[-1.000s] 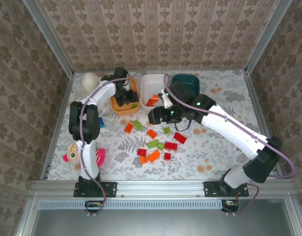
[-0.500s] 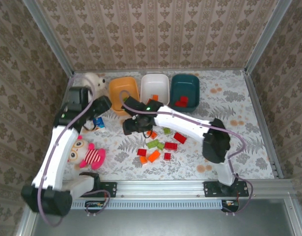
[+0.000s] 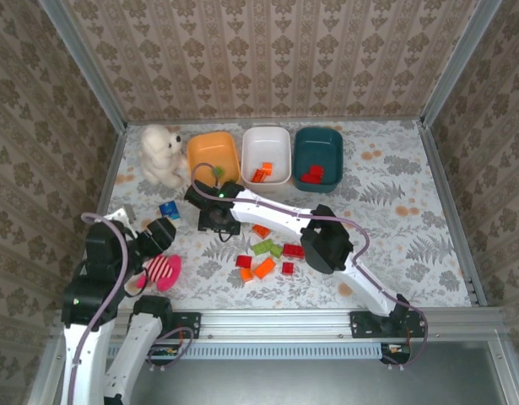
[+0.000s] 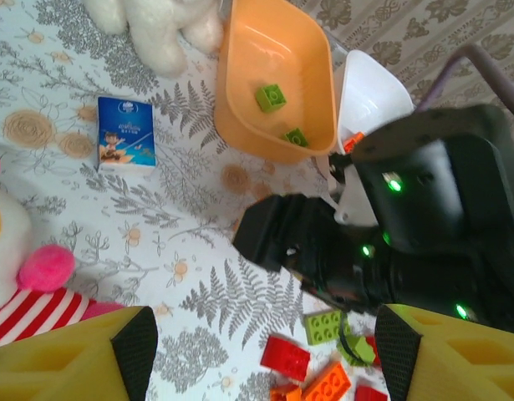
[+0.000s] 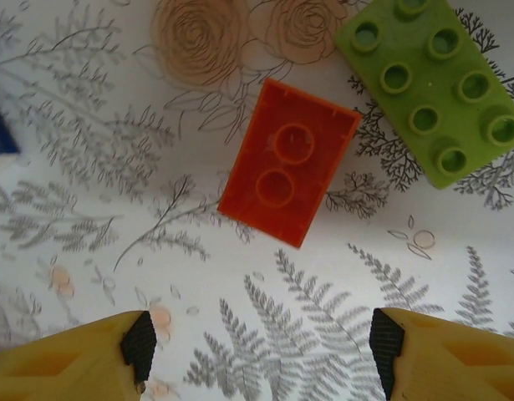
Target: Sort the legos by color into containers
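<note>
Fern-printed cloth (image 5: 340,284) bears an upturned orange brick (image 5: 288,174), studded green brick (image 5: 432,92).

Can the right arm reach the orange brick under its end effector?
Probably yes: the right end effector hangs open over the orange brick, which lies apart from the green brick, with nothing covering it.

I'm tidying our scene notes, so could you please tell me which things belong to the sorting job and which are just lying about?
Job: loose legos, orange bin, white bin, teal bin.
Lying about: white stuffed animal, pink striped plush, small blue carton.
</note>
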`<action>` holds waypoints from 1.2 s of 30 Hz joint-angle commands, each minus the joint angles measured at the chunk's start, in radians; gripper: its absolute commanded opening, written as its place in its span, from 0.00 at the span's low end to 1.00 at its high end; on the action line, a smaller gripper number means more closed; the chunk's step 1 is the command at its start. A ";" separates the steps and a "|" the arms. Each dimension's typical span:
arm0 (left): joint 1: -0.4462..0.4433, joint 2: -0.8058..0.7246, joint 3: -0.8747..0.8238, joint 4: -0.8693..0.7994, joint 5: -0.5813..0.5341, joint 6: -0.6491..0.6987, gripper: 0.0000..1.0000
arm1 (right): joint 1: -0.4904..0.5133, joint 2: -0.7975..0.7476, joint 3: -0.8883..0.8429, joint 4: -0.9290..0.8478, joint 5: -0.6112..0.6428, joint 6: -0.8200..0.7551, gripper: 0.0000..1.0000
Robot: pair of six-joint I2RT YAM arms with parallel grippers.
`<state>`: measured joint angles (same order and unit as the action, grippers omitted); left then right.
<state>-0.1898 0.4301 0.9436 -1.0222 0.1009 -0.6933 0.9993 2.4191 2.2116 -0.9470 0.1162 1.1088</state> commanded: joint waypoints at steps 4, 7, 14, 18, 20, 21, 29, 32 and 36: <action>-0.003 -0.105 0.051 -0.116 0.050 0.055 0.76 | -0.013 0.099 0.089 0.008 0.079 0.101 0.66; -0.003 -0.116 0.064 -0.143 0.059 0.058 0.76 | -0.016 0.144 0.145 -0.036 0.104 0.109 0.64; -0.003 -0.110 0.081 -0.152 0.078 0.069 0.76 | -0.031 0.179 0.166 -0.047 0.138 0.114 0.60; -0.003 -0.102 0.078 -0.142 0.089 0.067 0.76 | -0.043 0.195 0.176 -0.033 0.123 0.096 0.51; -0.003 -0.099 0.074 -0.136 0.089 0.067 0.75 | -0.046 0.198 0.181 -0.025 0.120 0.076 0.48; -0.003 -0.097 0.073 -0.136 0.089 0.067 0.75 | -0.048 0.198 0.184 -0.018 0.117 0.062 0.45; -0.003 -0.084 0.053 -0.119 0.120 0.079 0.74 | -0.050 0.136 0.204 -0.012 0.121 -0.060 0.30; -0.003 -0.056 0.027 -0.112 0.171 0.100 0.72 | -0.044 0.054 0.185 -0.033 0.186 -0.137 0.28; -0.003 -0.003 -0.003 -0.079 0.234 0.130 0.70 | -0.080 -0.112 0.040 -0.004 0.255 -0.220 0.27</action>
<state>-0.1898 0.3954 0.9638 -1.1458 0.2665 -0.6086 0.9474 2.4863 2.3024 -0.9459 0.2771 0.9840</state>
